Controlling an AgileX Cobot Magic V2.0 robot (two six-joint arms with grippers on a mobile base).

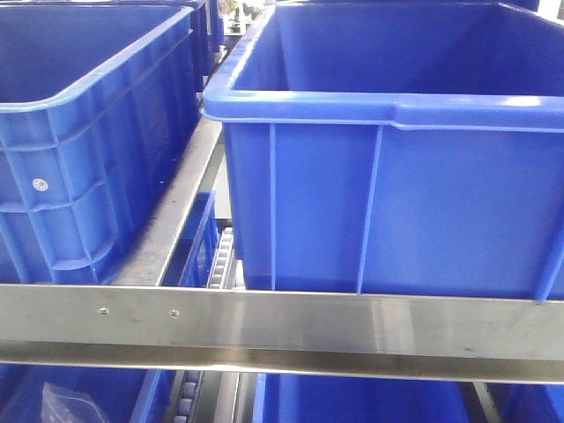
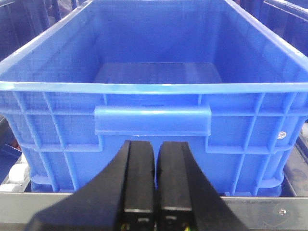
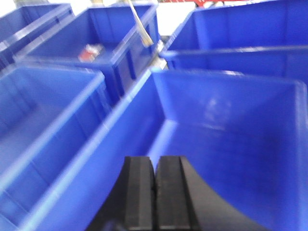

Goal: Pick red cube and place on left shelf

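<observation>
Front view: the left shelf point(image 1: 282, 330), a steel rack, shows one flat front rail across the frame, with roller tracks point(image 1: 220, 260) glimpsed between two blue crates. The right crate point(image 1: 388, 159) and the left crate point(image 1: 88, 141) are both cut off by the frame edges. On the level below, something clear and crinkled point(image 1: 66, 405), possibly a plastic bag, is mostly out of frame.

Left wrist view: left gripper point(image 2: 155, 159), jaws together with nothing between them, sits just before the handle lip of an empty crate point(image 2: 154, 86).

Right wrist view, blurred: right gripper point(image 3: 154, 168), jaws together, over another crate point(image 3: 226, 130). In a far crate point(image 3: 115, 43) lies a small reddish object point(image 3: 91, 52), maybe the red cube; too blurred to confirm.
</observation>
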